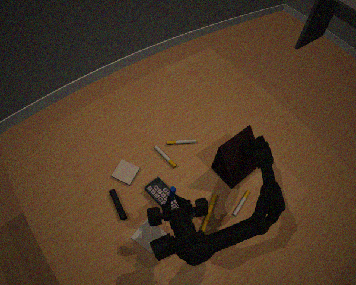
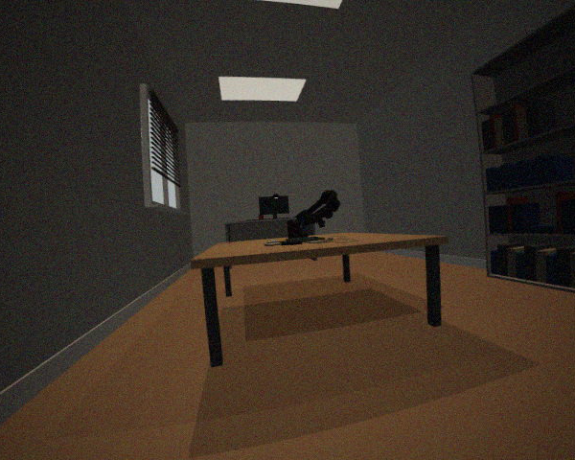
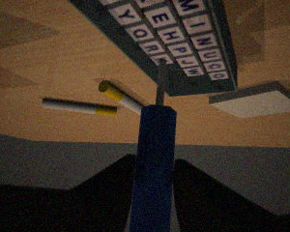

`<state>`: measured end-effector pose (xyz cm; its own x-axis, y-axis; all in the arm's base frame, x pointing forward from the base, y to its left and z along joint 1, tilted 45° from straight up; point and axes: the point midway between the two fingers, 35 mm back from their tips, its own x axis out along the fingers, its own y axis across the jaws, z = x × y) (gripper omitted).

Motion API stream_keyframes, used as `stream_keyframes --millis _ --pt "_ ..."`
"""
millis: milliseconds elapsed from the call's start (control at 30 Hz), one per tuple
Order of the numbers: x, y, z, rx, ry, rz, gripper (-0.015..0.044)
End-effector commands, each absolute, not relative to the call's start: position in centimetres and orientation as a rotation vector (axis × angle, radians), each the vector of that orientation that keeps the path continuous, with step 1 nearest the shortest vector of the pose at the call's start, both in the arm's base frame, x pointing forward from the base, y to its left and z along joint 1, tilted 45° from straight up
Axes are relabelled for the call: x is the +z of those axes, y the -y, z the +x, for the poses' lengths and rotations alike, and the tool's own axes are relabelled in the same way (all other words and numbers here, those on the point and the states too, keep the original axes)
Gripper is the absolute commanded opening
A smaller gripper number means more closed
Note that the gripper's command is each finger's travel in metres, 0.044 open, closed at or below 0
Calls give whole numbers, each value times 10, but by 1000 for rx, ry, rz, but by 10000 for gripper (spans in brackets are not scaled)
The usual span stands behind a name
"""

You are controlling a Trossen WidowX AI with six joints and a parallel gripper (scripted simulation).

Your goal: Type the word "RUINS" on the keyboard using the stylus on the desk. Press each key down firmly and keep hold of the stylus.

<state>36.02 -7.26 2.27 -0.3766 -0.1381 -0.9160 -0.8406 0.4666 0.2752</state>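
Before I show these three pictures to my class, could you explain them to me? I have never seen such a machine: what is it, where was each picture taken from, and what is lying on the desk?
The black jointed thing is a robot arm with a two-fingered gripper. One picture looks down from above, one looks across the room at the table, and one comes from a camera on the arm's wrist. The gripper is shut on a blue stylus, whose thin tip points at the edge of a small keyboard with lettered keys. Around it lie white markers with yellow caps, a yellow stick, a black bar, a pale square pad and a dark box.
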Motion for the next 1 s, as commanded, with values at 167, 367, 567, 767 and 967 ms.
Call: stream_keyframes --millis 167,367,567,767,967 --pt "62 29 335 985 -1813 -830 0" --pt "63 29 334 985 -1813 -830 0" --pt "49 15 338 986 -1812 -829 0" --pt "49 14 338 986 -1812 -829 0" --pt "46 12 339 986 -1812 -829 81"
